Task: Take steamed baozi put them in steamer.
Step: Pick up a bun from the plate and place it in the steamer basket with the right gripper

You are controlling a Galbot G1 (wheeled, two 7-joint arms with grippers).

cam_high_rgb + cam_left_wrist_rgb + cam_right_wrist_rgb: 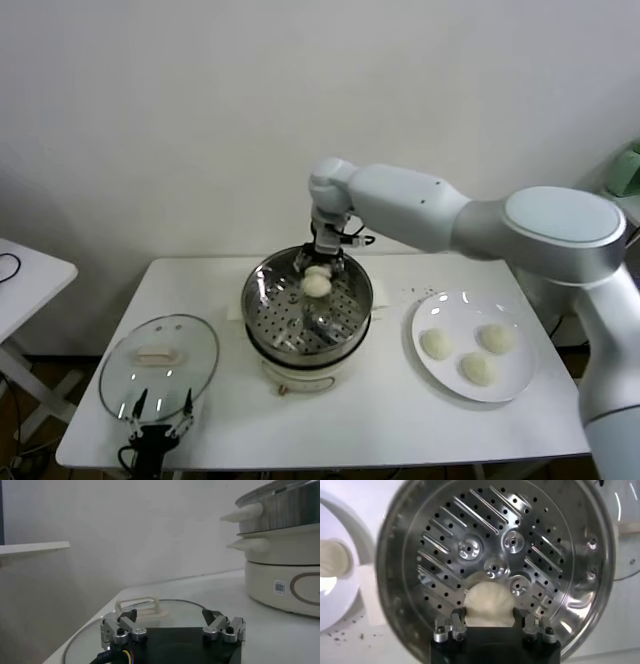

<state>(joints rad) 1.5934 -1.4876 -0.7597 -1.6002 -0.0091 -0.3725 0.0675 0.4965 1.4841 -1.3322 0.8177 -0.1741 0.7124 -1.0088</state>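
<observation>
The shiny steamer [262, 300] stands on its white cooker base at the table's middle. My right gripper [318, 275] hangs over the basket's far side, shut on a cream-white baozi [317, 284]. In the right wrist view the bun [488, 600] sits between the two fingers above the perforated floor [470, 525]. Three more baozi [436, 344] [496, 337] [478, 369] lie on the white plate [512, 385] to the right. My left gripper [160, 410] is open and empty at the table's front left edge.
A round glass lid [125, 370] with a white handle lies flat at the front left, right by my left gripper; it also shows in the left wrist view [165, 615]. A second white table [25, 275] stands at the far left.
</observation>
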